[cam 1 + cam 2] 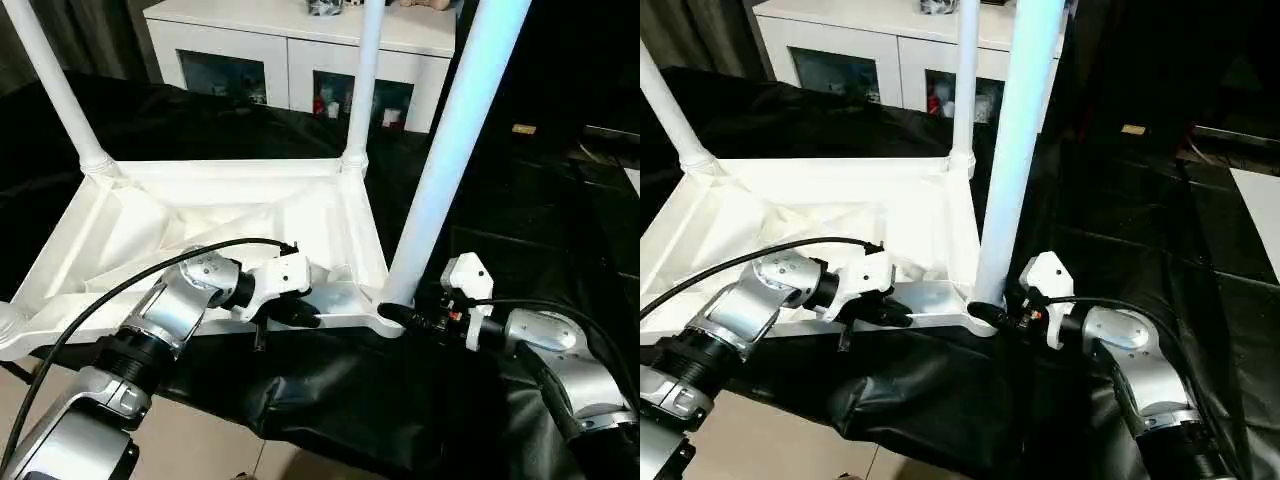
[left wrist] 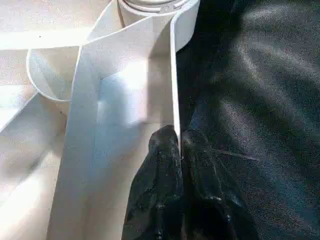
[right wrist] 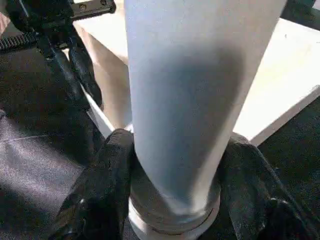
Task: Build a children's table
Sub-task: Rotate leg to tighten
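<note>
Black cloth (image 1: pixel 520 200) under upturned top (image 1: pixel 200 215); left gripper (image 2: pixel 179 150) pinching near rim, right gripper (image 3: pixel 175 200) clamped round corner leg (image 1: pixel 450 150); risks cross-seating, tilting if twisted off-axis.

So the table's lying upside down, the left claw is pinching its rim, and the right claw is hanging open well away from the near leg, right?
Not quite. The right claw is closed around the base of the near leg, as the right wrist view shows. The rest holds: the table is upside down, and the left claw pinches its rim.
</note>
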{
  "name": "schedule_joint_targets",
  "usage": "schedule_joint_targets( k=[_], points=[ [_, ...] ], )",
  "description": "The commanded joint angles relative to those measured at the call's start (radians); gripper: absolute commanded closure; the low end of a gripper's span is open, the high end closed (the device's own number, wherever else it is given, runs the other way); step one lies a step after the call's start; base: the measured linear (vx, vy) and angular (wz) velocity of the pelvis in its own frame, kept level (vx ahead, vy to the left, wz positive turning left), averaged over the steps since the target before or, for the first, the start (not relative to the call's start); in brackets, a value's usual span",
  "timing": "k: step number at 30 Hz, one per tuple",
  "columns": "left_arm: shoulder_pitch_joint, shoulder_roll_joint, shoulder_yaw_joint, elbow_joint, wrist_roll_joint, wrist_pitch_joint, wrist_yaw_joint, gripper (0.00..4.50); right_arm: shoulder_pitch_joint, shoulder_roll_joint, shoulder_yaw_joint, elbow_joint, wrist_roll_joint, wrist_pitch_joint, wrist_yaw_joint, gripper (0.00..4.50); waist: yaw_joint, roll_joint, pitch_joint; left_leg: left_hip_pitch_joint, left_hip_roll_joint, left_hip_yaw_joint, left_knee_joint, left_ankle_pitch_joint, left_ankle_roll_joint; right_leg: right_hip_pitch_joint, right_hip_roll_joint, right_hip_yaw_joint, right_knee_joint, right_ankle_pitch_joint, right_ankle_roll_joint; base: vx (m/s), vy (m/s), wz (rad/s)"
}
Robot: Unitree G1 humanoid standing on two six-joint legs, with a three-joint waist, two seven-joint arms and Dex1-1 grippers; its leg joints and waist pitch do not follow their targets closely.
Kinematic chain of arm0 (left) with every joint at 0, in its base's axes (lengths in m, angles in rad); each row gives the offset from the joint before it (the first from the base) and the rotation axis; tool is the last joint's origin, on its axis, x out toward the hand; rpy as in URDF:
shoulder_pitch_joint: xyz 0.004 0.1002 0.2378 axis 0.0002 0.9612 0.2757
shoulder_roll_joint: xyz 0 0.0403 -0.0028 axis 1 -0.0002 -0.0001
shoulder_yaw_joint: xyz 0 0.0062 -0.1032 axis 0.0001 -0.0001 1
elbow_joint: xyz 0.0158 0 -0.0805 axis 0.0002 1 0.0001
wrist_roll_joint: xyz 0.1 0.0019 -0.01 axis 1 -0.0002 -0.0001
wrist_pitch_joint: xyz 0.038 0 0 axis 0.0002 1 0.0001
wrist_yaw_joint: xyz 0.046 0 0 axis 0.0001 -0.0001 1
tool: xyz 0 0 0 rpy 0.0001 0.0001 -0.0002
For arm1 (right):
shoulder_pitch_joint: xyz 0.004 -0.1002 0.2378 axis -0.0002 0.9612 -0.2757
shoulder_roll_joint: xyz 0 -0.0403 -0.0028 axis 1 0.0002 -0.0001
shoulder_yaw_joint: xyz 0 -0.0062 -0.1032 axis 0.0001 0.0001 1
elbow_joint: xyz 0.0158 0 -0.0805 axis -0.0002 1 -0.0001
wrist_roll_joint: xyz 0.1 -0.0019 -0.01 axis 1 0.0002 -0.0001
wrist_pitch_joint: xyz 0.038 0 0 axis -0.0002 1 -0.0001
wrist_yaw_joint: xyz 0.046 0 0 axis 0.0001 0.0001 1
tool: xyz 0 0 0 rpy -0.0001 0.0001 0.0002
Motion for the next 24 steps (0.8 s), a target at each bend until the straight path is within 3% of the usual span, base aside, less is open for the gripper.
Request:
schedule_joint_targets(
  k=[1, 9, 12, 24],
  points=[
    [0.024, 0.009, -0.048, 0.018, 0.034, 0.007, -0.018, 4.50, -0.002, -0.007, 0.005, 0.019, -0.010, 0.023, 0.005, 1.81, 0.004, -0.011, -0.057, 0.007, 0.086, -0.037, -0.070, -0.197, 0.048, 0.041, -0.086, 0.062, -0.050, -0.247, -0.242, 0.000, 0.000, 0.00],
    [0.023, 0.007, -0.048, 0.016, 0.033, 0.009, -0.016, 4.50, 0.004, -0.012, 0.021, 0.016, -0.017, 0.027, 0.025, 1.14, 0.004, -0.013, -0.051, 0.008, 0.086, -0.039, -0.071, -0.254, 0.029, 0.036, -0.087, 0.064, -0.059, -0.342, -0.216, 0.000, 0.000, 0.00],
    [0.021, 0.008, -0.049, 0.020, 0.034, 0.006, -0.016, 4.50, 0.003, -0.016, 0.027, 0.027, -0.051, 0.005, -0.004, 0.91, 0.002, -0.012, -0.050, 0.009, 0.086, -0.041, -0.073, -0.273, 0.015, 0.033, -0.086, 0.064, -0.061, -0.372, -0.204, 0.000, 0.000, 0.00],
    [0.012, 0.007, -0.046, 0.033, 0.038, 0.000, -0.017, 4.50, -0.006, -0.004, 0.014, 0.042, -0.044, 0.006, -0.002, 0.91, 0.002, -0.010, -0.051, 0.008, 0.086, -0.041, -0.072, -0.270, 0.021, 0.035, -0.087, 0.065, -0.058, -0.345, -0.214, 0.000, 0.000, 0.00]
  ],
)
